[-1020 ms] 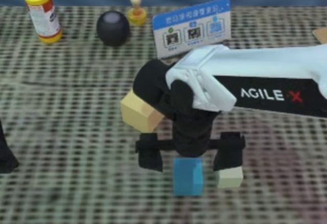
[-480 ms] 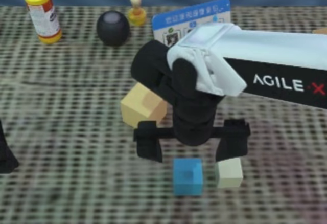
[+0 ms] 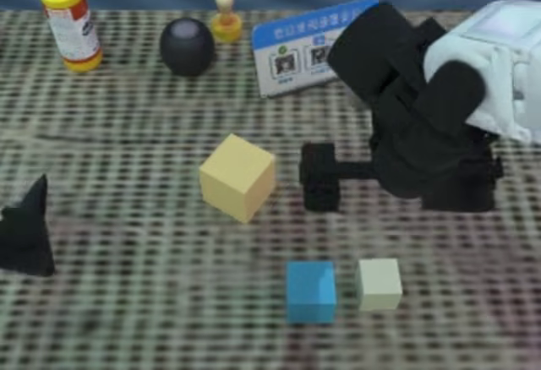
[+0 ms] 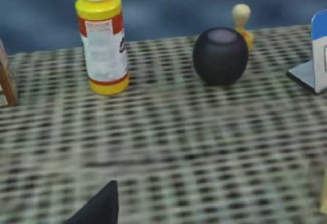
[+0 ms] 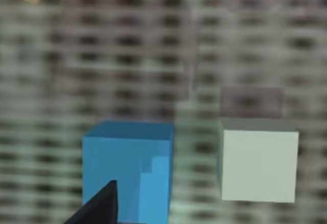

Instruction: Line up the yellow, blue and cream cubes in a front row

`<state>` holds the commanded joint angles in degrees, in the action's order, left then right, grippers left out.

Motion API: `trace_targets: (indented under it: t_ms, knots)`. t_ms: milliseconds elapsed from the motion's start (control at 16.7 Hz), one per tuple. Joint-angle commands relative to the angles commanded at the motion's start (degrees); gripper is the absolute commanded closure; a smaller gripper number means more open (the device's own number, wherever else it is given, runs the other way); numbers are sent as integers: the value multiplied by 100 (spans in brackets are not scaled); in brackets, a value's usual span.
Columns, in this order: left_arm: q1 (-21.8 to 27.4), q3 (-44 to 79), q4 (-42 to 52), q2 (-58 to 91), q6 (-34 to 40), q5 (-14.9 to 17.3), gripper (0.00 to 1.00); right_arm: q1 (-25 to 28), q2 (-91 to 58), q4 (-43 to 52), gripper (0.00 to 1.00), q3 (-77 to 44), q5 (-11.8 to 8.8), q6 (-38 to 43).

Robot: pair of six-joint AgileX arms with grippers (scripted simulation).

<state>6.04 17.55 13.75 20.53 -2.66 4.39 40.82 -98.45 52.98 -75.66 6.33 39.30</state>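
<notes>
The large yellow cube (image 3: 238, 176) sits mid-table, turned at an angle. Nearer the front, the blue cube (image 3: 310, 291) and the smaller cream cube (image 3: 379, 283) stand side by side with a small gap. My right gripper (image 3: 396, 186) hovers open and empty behind them, right of the yellow cube. The right wrist view looks down on the blue cube (image 5: 127, 168) and cream cube (image 5: 259, 165), with one dark fingertip (image 5: 99, 206) low in the picture. My left gripper (image 3: 25, 239) is at the table's left edge, far from all cubes; one fingertip (image 4: 102, 206) shows, apart from anything.
Along the back stand a white-capped yellow bottle (image 3: 69, 19), a black ball (image 3: 187, 46), a small wooden peg figure (image 3: 225, 17) and a blue-and-white sign card (image 3: 308, 45). The woven table surface (image 3: 127, 302) runs open at the front left.
My right gripper, open over the blue cube before, has pulled up, back and to the right, leaving the blue cube beside the cream one. The left gripper has edged into view.
</notes>
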Motion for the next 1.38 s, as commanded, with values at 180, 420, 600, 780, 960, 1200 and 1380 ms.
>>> trace_targets:
  t_ms: [180,420,600,780,960,1200,1380]
  knots:
    - [409,1203,992,1556,-132,164,0,-567,1486,-624,0,1031,219,-605]
    - [975,3011,2514,3986,-265,288,0,-1451,3751,-1601,0,2714,363,-1509]
    - [1381,4460,3638,5876,-318,302,0,-2146,5481,-2397,0,4071,350,-2202]
    - [1740,5944,4601,7659,-328,237,0,-2772,6996,-3182,0,5297,223,-2814]
    - [2026,7409,5305,9202,-299,96,0,-3266,8145,-3904,0,6258,-1,-3283]
    - [2271,9077,5796,10696,-221,-171,0,-3754,9164,-4748,0,7126,-352,-3720]
    - [2357,9834,5901,11304,-165,-349,0,-3971,9676,-5177,0,7490,-565,-3891]
